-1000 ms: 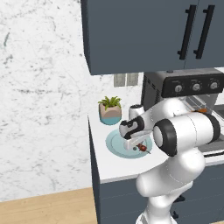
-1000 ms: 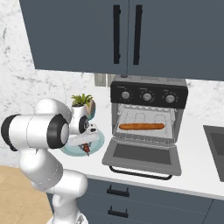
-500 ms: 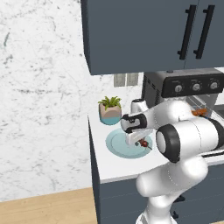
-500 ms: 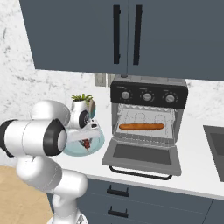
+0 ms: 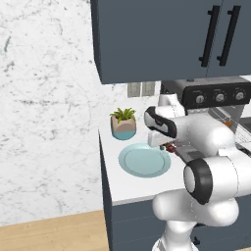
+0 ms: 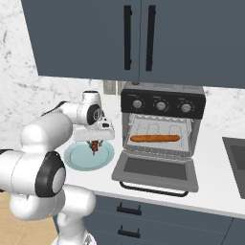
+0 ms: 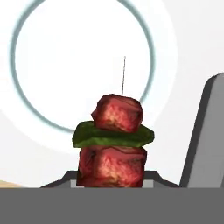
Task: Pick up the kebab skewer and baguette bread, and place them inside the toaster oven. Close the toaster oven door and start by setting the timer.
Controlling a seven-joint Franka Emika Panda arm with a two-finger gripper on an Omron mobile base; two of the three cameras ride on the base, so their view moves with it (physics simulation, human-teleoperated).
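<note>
My gripper is shut on the kebab skewer, which hangs just above the plate's right part. In the hand view the skewer shows red-brown meat chunks with a green slice between them and a thin stick tip pointing away. From the left base camera, the skewer peeks out under the hand. The baguette bread lies on the wire rack inside the toaster oven. The toaster oven door hangs open, dropped flat toward the front.
A pale blue plate lies bare on the white counter left of the oven. A small potted plant stands behind it by the wall. Dark blue cabinets hang above. A sink edge shows at far right.
The gripper has lifted the skewer off the plate and carried it a little toward the oven. The baguette and the door have not moved.
</note>
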